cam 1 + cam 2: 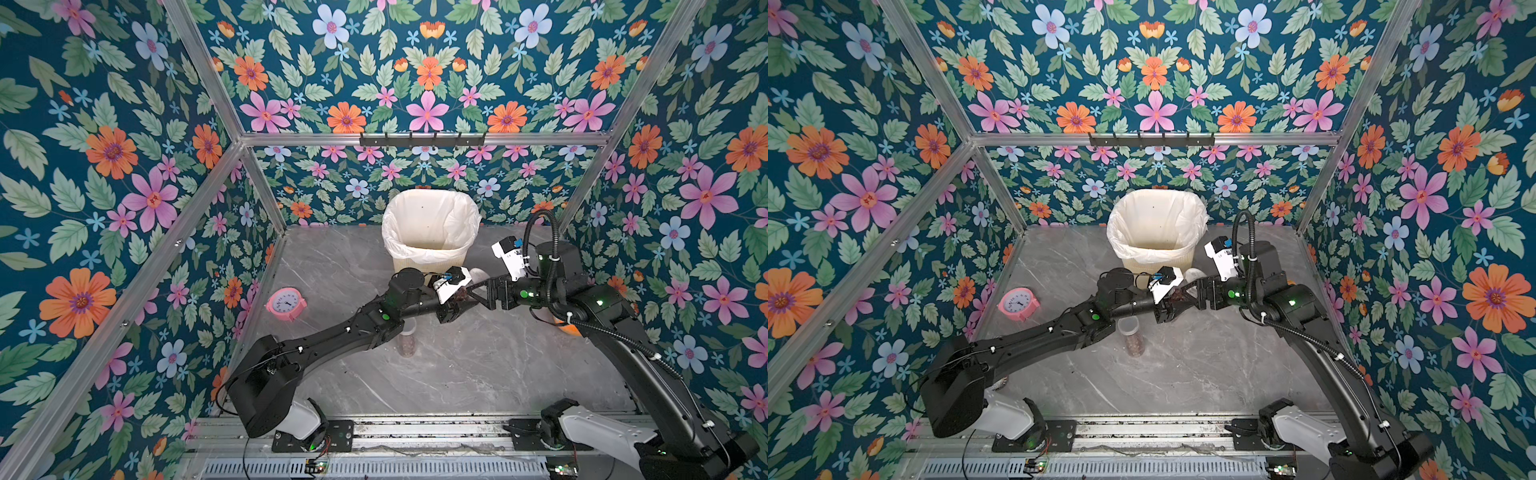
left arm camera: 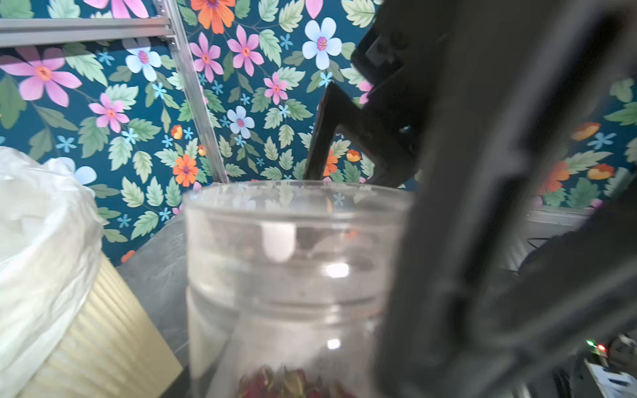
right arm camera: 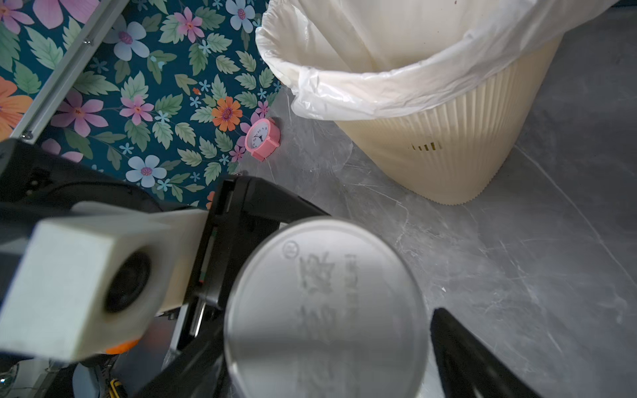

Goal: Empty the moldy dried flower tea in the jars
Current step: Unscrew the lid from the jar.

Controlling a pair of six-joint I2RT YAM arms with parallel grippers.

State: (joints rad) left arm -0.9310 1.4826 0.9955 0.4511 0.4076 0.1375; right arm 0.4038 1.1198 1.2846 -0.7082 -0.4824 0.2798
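Wide jar (image 2: 296,262): a clear cylinder with hazy walls. The tea (image 2: 286,382) is seen as a small heap of reddish-brown and pink dried buds at the jar's closed end; most of the jar is bare. A flat whitish round lid (image 3: 324,310) is seated on it. Characters are embossed on the lid's face but cannot be read. The jar is clamped by the left gripper (image 1: 457,303) and held just in front of the bin (image 3: 448,165), near the middle of the table (image 1: 478,365). The lid is straddled by the right gripper (image 1: 473,294), one jaw on each side. Whether those jaws press the rim or stand off it cannot be told.

Narrow jar (image 1: 1133,340): clear and set upright on the table, partly covered by the left forearm, nearer the robot's base than the wide jar. Pinkish-brown tea is seen in its lower part.

Counts:
- Two jars are counted, with one portion of tea in each.
- Two whitish lids are counted, one on each jar.
- One cream ribbed bin is fitted with one white plastic liner (image 3: 362,93); a few dark specks are seen inside.
- One pink round clock (image 1: 286,304) is stood by the left wall.
- One orange object (image 1: 563,329) is mostly hidden behind the right arm and is not identified.
- Two arms and two grippers are counted.
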